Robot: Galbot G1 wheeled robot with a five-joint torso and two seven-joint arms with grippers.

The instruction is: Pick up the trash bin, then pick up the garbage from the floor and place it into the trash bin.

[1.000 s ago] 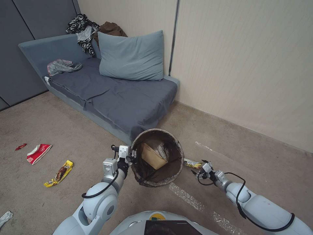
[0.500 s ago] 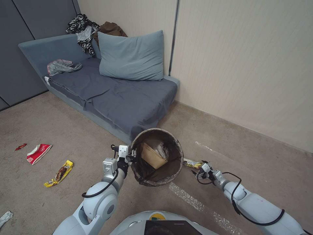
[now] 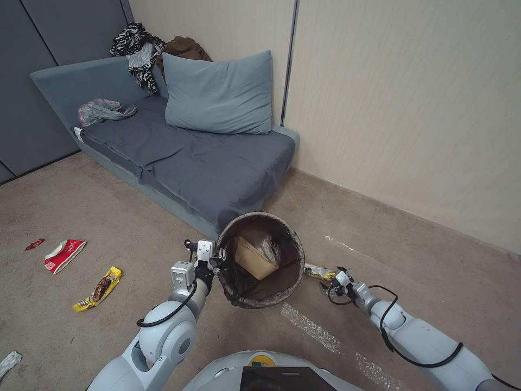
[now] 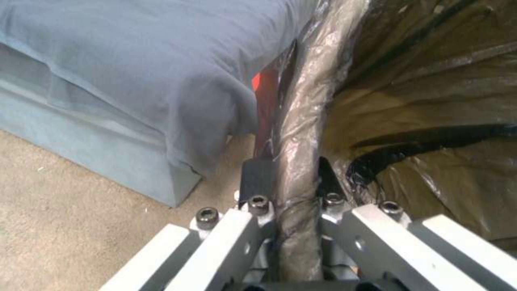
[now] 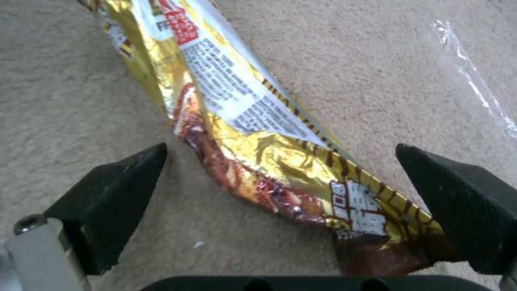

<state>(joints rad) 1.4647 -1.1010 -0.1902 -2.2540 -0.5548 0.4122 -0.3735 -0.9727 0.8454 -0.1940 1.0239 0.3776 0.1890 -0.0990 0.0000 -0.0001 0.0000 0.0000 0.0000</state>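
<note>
Crinkled gold-brown wrapper between spread right gripper fingers, left gripper clamping bin rim — bag-lined.

A gold and brown striped wrapper lies on beige carpet, near a dark brown-black bin liner.

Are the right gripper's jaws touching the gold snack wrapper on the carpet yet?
Apart. In the right wrist view the right gripper is open, bare carpet showing between the left jaw and the gold snack wrapper.
</note>
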